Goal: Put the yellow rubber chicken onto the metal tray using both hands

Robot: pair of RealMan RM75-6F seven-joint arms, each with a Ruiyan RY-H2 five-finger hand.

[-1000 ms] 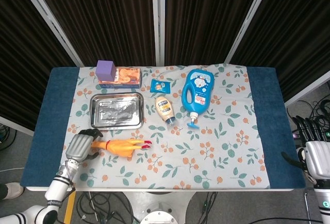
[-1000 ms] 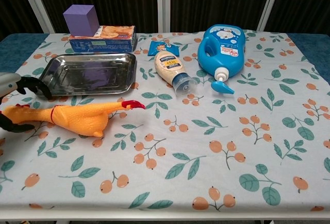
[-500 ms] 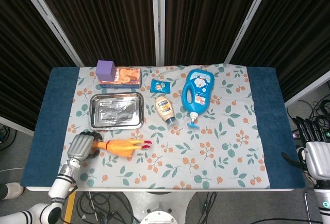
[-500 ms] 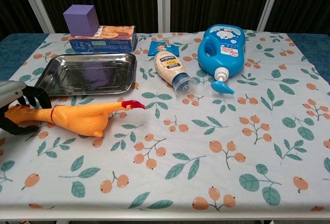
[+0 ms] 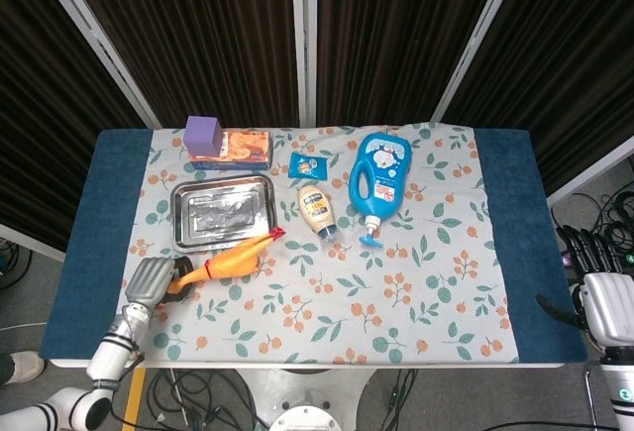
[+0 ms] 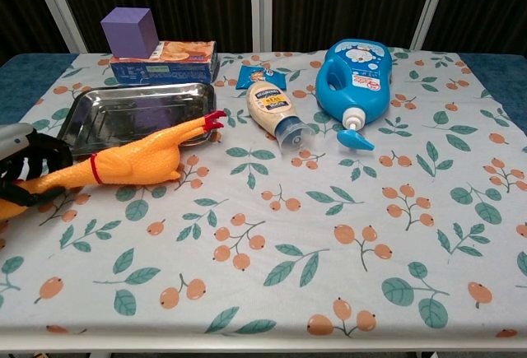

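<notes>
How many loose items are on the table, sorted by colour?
Yellow: 1, chicken
Silver: 1, tray
Purple: 1, cube
Orange: 1, box
Blue: 2, bottle and packet
Cream: 1, mayonnaise
Total: 7
</notes>
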